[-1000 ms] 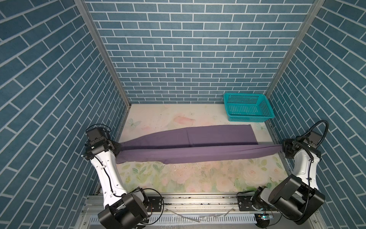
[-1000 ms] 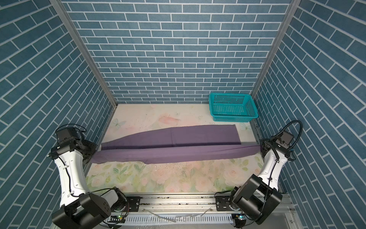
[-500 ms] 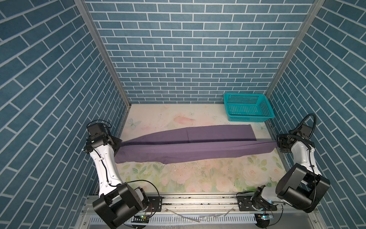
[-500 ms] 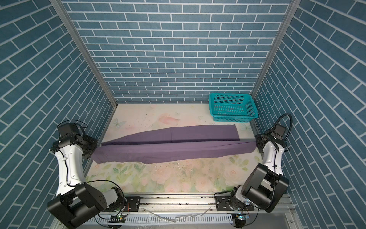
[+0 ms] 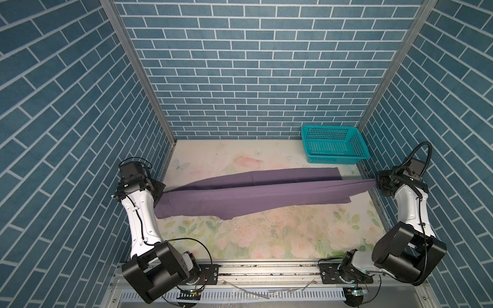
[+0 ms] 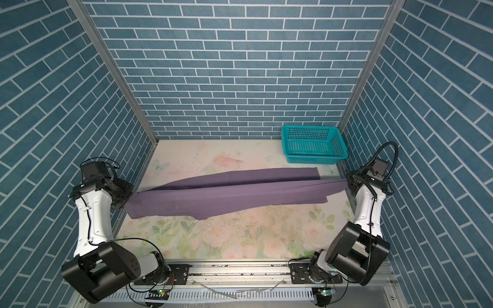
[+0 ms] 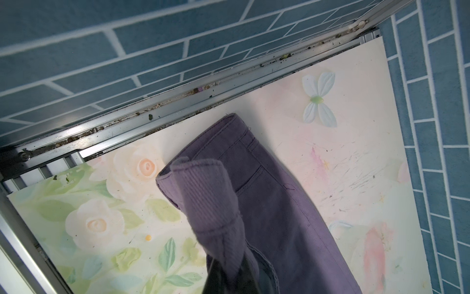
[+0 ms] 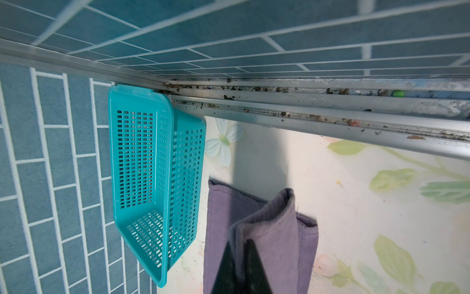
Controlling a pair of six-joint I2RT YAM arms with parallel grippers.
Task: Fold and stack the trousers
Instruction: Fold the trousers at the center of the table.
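Two claws are clamped on the trousers (image 5: 253,196): my left gripper (image 5: 161,191) pinches the waistband (image 7: 203,193), my right gripper (image 5: 376,183) the hem (image 8: 274,219), stretching the cloth taut across the table (image 5: 266,240), I judge for a lengthwise fold.

Trousers (image 6: 226,194) taut between left gripper (image 6: 127,195), right gripper (image 6: 348,184)

The surface (image 5: 266,234) is a pale sheet printed with roses, green leaves and white butterflies. It is scuffed and speckled dark around its middle. A teal perforated basket (image 5: 335,159) stands on it in the far right corner, close against both walls. The mauve trousers (image 5: 253,192) stretch across it from side to side. The far leg lies flat, its hem near the basket but apart from it, while the nearer leg is raised at both ends.
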